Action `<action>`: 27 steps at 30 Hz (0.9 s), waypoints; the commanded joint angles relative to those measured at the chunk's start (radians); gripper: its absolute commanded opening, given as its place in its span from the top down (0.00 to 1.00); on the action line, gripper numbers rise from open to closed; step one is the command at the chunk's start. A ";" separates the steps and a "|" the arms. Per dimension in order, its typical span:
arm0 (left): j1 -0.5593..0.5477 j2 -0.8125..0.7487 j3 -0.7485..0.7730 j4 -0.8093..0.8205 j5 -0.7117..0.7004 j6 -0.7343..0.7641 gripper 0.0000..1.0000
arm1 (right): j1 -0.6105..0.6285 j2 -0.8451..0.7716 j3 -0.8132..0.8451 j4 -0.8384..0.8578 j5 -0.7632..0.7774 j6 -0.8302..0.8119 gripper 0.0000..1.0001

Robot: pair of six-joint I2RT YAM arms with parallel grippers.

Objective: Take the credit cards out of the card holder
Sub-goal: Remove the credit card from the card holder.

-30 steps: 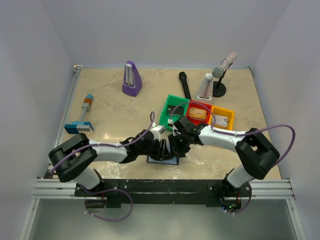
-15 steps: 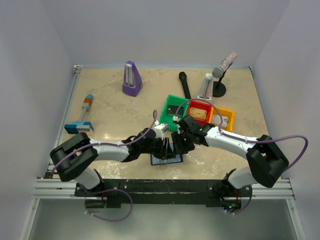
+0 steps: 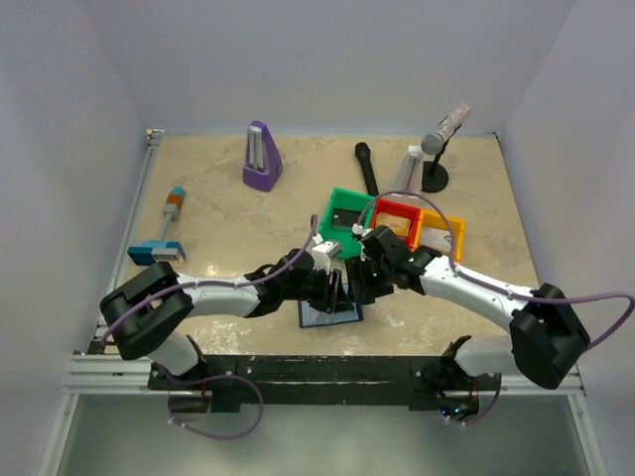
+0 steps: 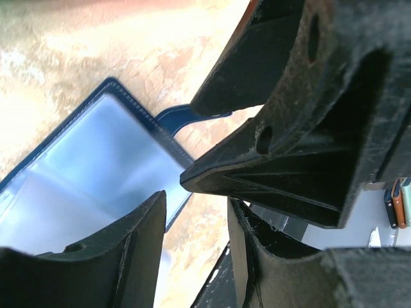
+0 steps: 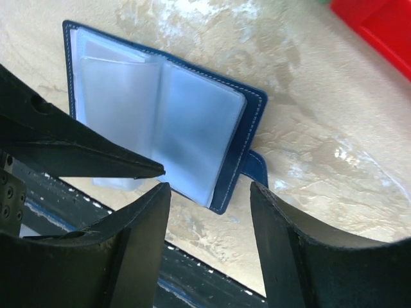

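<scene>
1. Holder: navy bifold with pale stitching round the edge. It lies open and flat on the desk, near the front edge, between the two arms. Pale translucent sleeves are fanned inside. The snap tab sticks out on the right side. No lettering on it can be made out, and whether any sleeve holds a card cannot be told.
2. Left pincer: jaws partly apart, gripping nothing. It hangs low at the holder's edge, with one finger in front of a sleeve. Contact cannot be told.
3. Right pincer: jaws well apart and empty. It is poised above the tab side of the holder, just beside the left pincer.
4. Red bin: middle of three bins in a row, beyond the holder. It holds a tan card whose print is too small to read.
5. Green bin: touches the red bin on its left, with a flat black piece inside.
6. Yellow bin: touches the red bin on its right.
7. Metronome: purple, upright, at the far left of centre.
8. Black stick: lies flat behind the green bin.
9. Mic: grey, tilted on a round-based stand at the far right.
10. Blue tool: lies near the left edge, well apart from the rest.
</scene>
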 commanded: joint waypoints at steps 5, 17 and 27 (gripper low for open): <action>-0.001 -0.108 0.070 -0.014 -0.048 0.059 0.52 | -0.009 -0.068 -0.038 -0.004 0.009 0.020 0.42; 0.002 -0.392 -0.162 -0.230 -0.293 0.019 0.53 | -0.009 -0.005 -0.006 0.015 -0.026 -0.014 0.48; 0.002 -0.312 -0.151 -0.267 -0.347 -0.021 0.50 | -0.009 0.029 -0.009 0.024 -0.032 -0.013 0.47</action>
